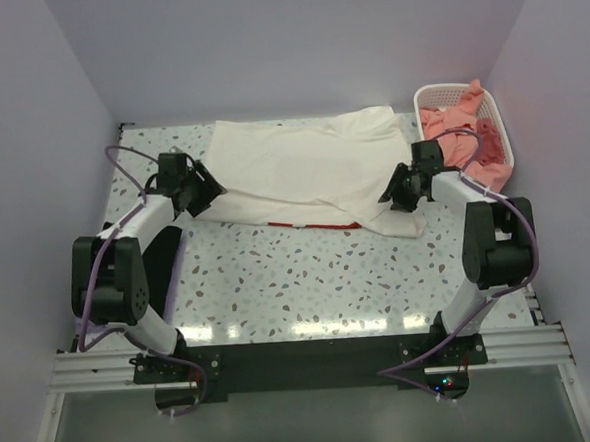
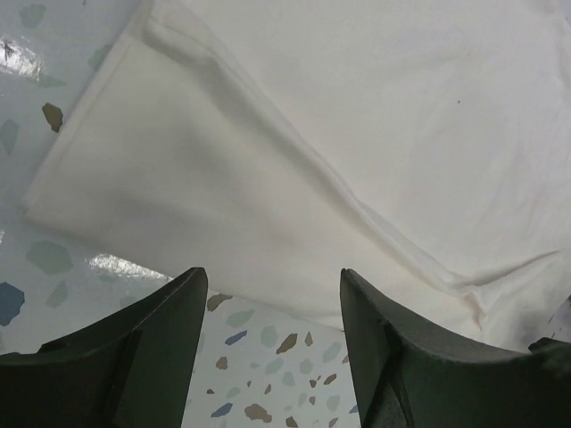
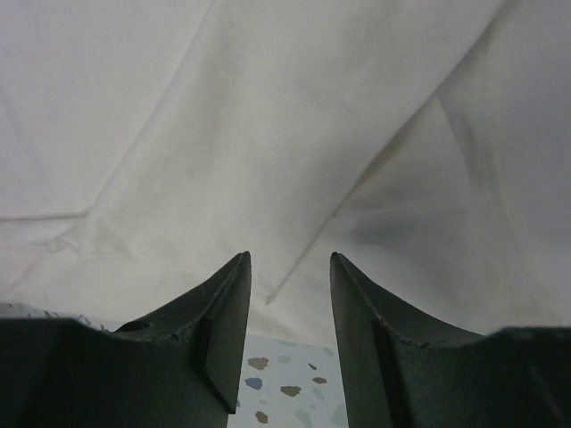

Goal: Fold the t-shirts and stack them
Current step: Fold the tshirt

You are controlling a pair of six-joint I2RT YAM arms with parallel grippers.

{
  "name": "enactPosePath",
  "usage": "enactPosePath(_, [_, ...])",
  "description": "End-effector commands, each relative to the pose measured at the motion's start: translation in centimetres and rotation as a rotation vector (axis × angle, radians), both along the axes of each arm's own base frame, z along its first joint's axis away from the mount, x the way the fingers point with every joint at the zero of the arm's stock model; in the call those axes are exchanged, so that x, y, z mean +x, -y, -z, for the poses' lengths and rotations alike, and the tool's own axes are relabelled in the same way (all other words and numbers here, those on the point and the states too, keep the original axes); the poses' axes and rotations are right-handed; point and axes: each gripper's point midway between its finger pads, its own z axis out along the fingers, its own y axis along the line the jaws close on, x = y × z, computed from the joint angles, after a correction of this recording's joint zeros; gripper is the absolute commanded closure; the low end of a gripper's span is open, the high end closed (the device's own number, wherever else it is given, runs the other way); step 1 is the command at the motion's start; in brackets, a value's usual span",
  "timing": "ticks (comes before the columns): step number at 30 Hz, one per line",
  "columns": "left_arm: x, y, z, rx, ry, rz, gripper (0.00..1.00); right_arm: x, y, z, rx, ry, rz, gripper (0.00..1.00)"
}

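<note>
A large cream-white t-shirt (image 1: 302, 170) lies spread at the back middle of the table, folded over itself, with a strip of red print showing at its near edge. My left gripper (image 1: 213, 191) is open and empty at the shirt's left edge; in the left wrist view the cloth (image 2: 294, 169) lies just beyond the fingertips. My right gripper (image 1: 391, 192) is open and empty at the shirt's right edge, with the cloth (image 3: 268, 134) just ahead of it. A salmon-pink t-shirt (image 1: 457, 131) lies bundled in the basket. The black and lavender shirts lie at the table's left, partly under the left arm.
A white lattice basket (image 1: 498, 133) stands at the back right corner, next to the right arm. The terrazzo tabletop (image 1: 309, 280) stretches from the shirt to the near edge. Pale walls close the table on three sides.
</note>
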Motion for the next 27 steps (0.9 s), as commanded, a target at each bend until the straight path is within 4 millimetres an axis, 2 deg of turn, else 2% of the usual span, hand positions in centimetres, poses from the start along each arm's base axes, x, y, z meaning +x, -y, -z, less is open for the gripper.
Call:
enactPosePath(1, [-0.3,0.9,-2.4,-0.038,0.085,0.028,0.34,2.3,1.1,-0.9,-0.044,0.094,0.053,0.56])
enactPosePath(5, [-1.3,1.1,-1.7,-0.037,0.070,0.043,0.35,2.5,2.2,0.0,-0.099,0.080,0.082,0.56])
enactPosePath(8, [-1.6,1.2,-1.6,-0.037,0.071,0.058,0.35,3.2,2.8,-0.2,-0.121,0.099,0.102,0.56])
enactPosePath(14, [-2.0,1.2,-1.4,-0.030,0.067,0.070,0.35,4.2,2.7,0.9,-0.108,0.087,0.110,0.55])
enactPosePath(20, [-2.1,1.3,-1.6,-0.032,0.075,0.074,0.35,5.7,2.8,0.1,-0.109,0.137,0.126,0.57])
enactPosePath(27, [-2.1,1.3,-1.5,-0.036,0.076,0.075,0.35,7.5,2.8,-1.0,-0.109,0.166,0.125,0.84])
